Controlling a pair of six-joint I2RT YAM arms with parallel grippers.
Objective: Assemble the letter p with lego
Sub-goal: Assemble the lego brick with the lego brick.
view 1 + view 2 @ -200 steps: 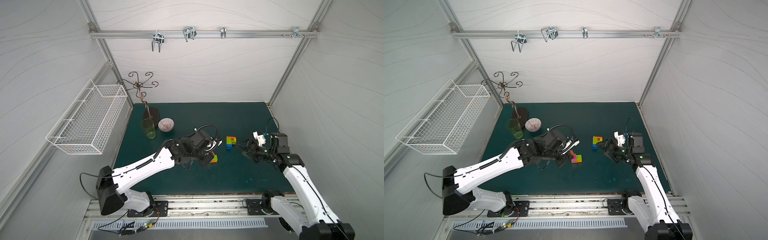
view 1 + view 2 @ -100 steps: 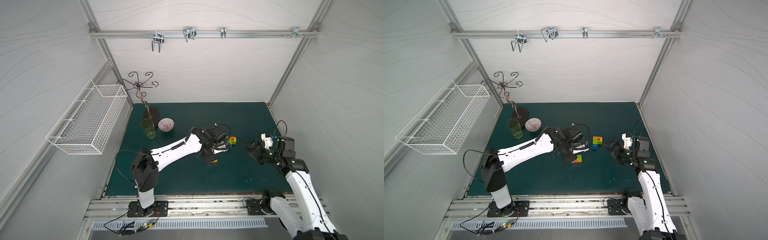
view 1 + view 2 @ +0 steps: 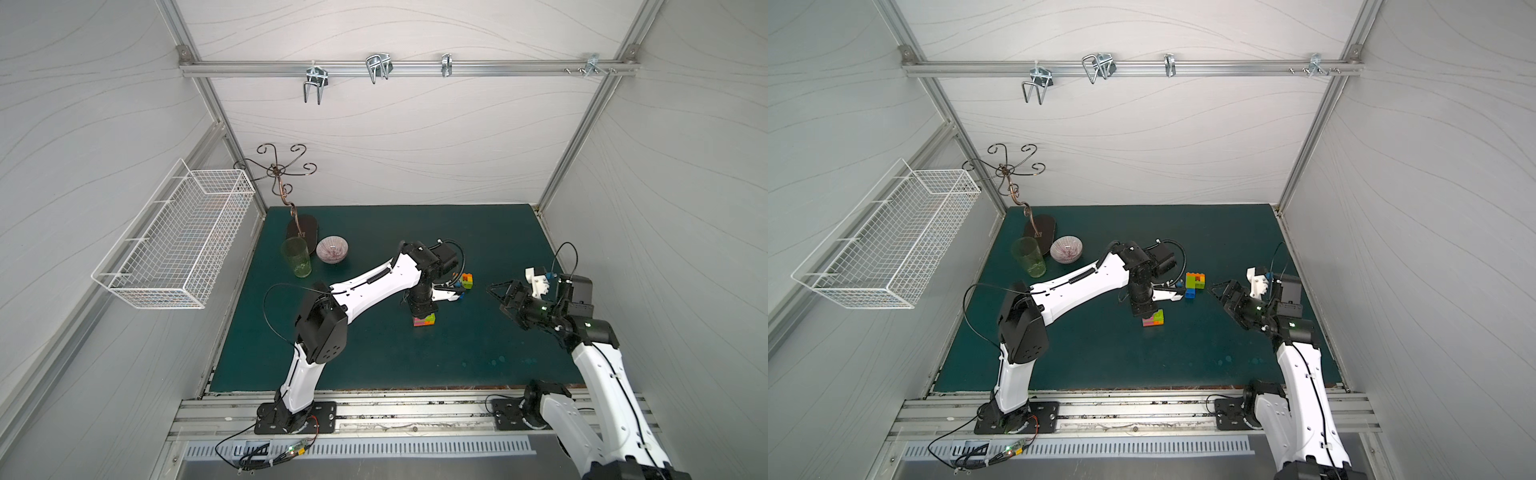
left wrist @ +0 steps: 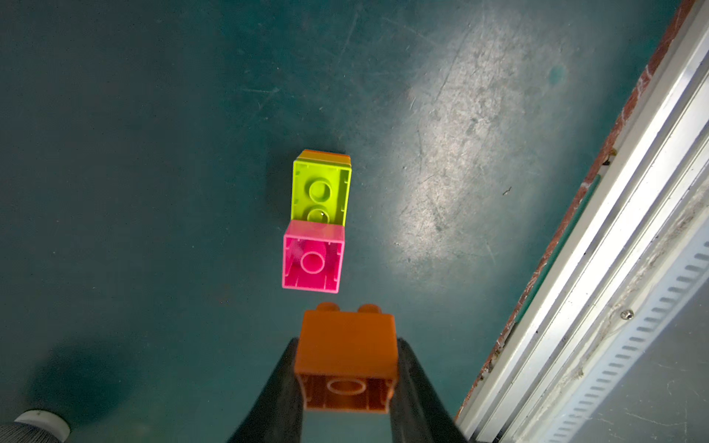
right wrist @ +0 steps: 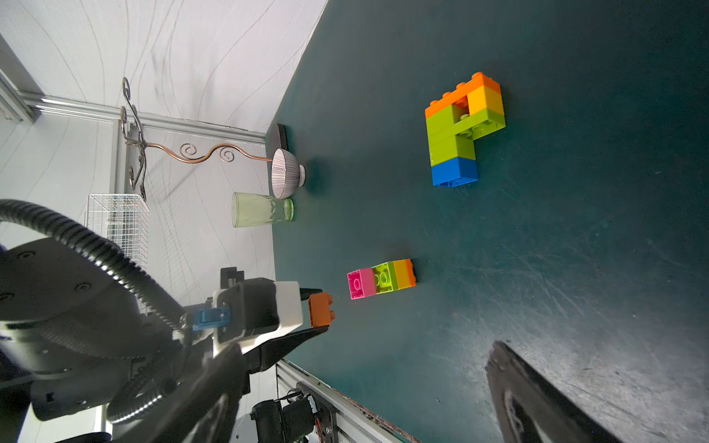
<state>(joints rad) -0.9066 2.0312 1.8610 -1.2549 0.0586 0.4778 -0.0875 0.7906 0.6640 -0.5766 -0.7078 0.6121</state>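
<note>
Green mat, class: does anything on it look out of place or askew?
The short magenta, lime and orange brick stack lies on its side, hollow undersides showing, apart from the multicoloured P-shaped brick build.

Bare mat (image 5: 498, 249) lies between brick row (image 5: 381, 279) and brick stack (image 5: 456, 130); glass (image 3: 296, 257) and bowl (image 3: 331, 249) stand well aside.

Pale grey panel walls (image 3: 395, 137) enclose a scuffed dark teal mat (image 3: 374, 357), seemingly lit from overhead.
</note>
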